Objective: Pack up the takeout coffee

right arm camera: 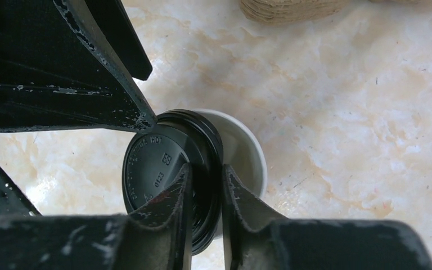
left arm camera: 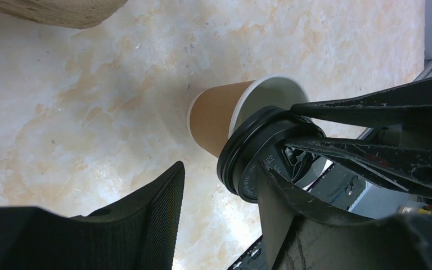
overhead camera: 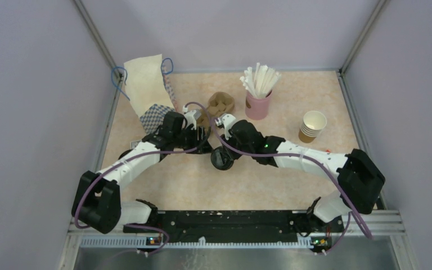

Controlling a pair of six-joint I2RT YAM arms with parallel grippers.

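Nearest, mid-frame in the top view: the takeout coffee cup (left arm camera: 216,118) stands upright on the table (overhead camera: 281,188) with its white inside partly showing. The black lid (right arm camera: 157,163) sits tilted across the cup mouth, not seated. The right gripper (right arm camera: 205,171) is clamped on the lid's edge, one finger on each side of the rim. The left gripper (left arm camera: 220,180) has its jaws apart with the cup just beyond them; table shows between the near finger and the cup wall, so no grip. Farther back: brown pulp carrier (overhead camera: 220,103), pink cup of white straws (overhead camera: 257,104), stack of lidless cups (overhead camera: 313,126) toward the right. The paper bag (overhead camera: 146,84) is at upper left by the far edge.
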